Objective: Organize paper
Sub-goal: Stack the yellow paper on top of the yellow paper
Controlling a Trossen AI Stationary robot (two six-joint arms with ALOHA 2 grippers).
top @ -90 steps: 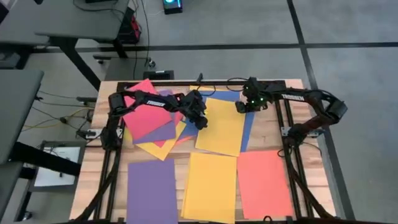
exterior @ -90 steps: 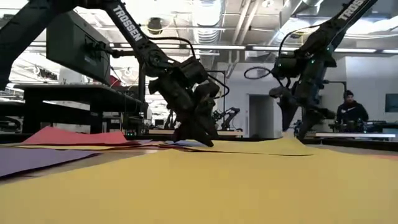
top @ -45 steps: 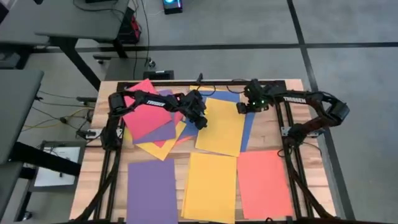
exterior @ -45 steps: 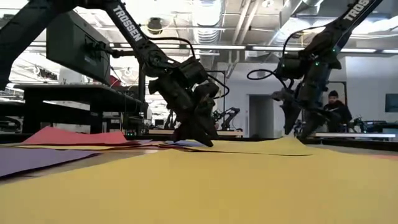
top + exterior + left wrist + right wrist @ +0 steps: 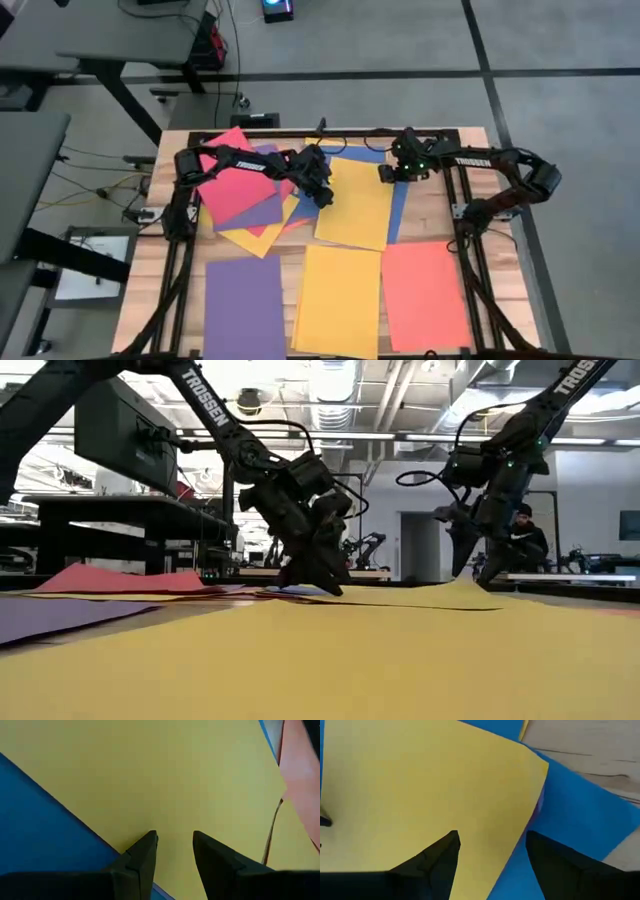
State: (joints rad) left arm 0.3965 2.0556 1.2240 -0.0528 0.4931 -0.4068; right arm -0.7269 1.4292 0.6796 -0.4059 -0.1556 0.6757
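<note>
Since the paper is only half sorted, it lies in two zones on the desk: a messy fan of red, purple, yellow and blue sheets from 10 to 12 o'clock, w/ a big yellow sheet near centre over a blue sheet, and three colour groups laid flat along the near edge, purple at 7, yellow at 6, orange-red at 5, probably start piles per colour.

Left claw is down at the big yellow sheet's 9 o'clock edge, fingers slightly apart, nothing between them; prob. pinning or about to pinch it.

Right claw hangs over the sheet's 1 o'clock corner, fingers wide apart, so likely lining up to take that corner.
</note>
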